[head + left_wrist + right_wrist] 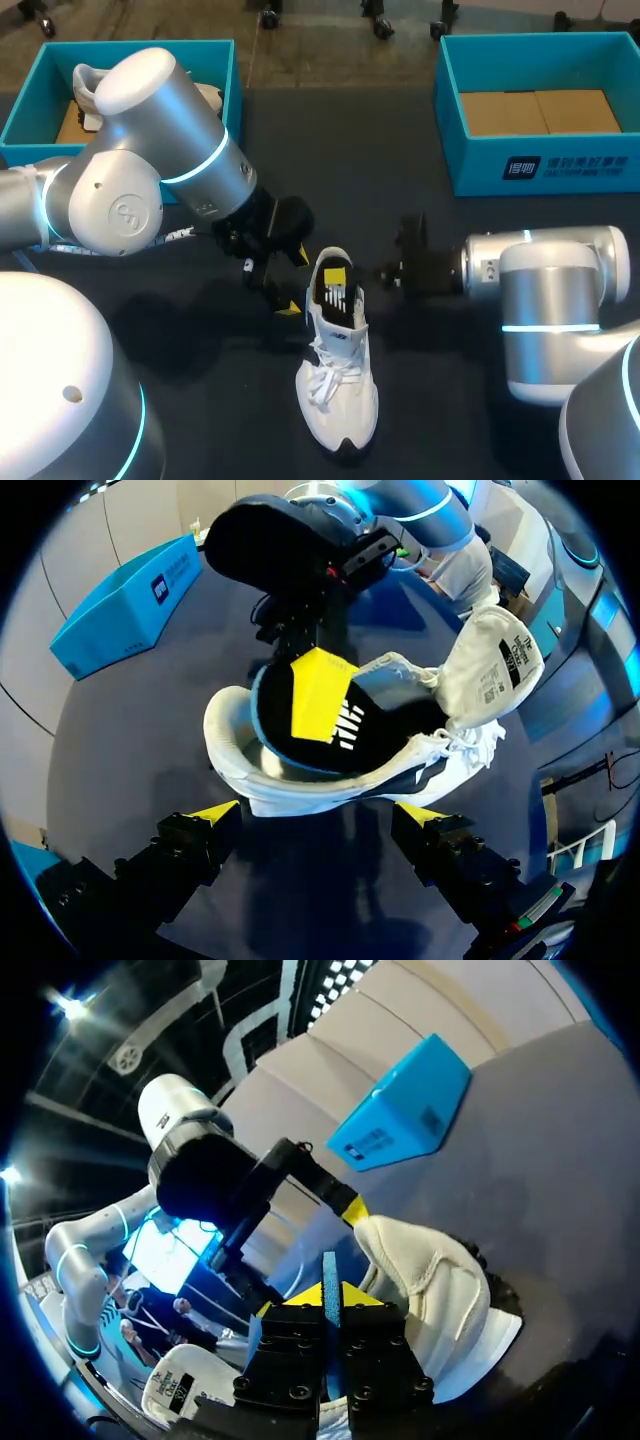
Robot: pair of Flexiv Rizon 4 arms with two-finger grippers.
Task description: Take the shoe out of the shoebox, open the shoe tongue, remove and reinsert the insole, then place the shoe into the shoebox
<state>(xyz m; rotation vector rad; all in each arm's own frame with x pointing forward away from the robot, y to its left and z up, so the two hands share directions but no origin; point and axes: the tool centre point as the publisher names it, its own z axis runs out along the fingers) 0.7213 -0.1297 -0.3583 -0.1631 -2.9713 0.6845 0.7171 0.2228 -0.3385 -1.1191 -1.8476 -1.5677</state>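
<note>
Shoe (pixel 290 795): white, upright on the desk (pixel 130 740), tongue (pixel 480 665) folded back.
Insole (pixel 275 725): black, blue-edged, in the shoe's opening, with a yellow tip of the right end effector (pixel 318 685) on it.
Left end effector (pixel 318 815): fingers spread, shoe just ahead.

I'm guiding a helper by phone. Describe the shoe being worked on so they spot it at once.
Start from the dark table, in front of the left teal box and the right teal box. The white shoe lies there on the bare tabletop, toe toward the robot; the other shoe sits inside the left teal box.
</note>
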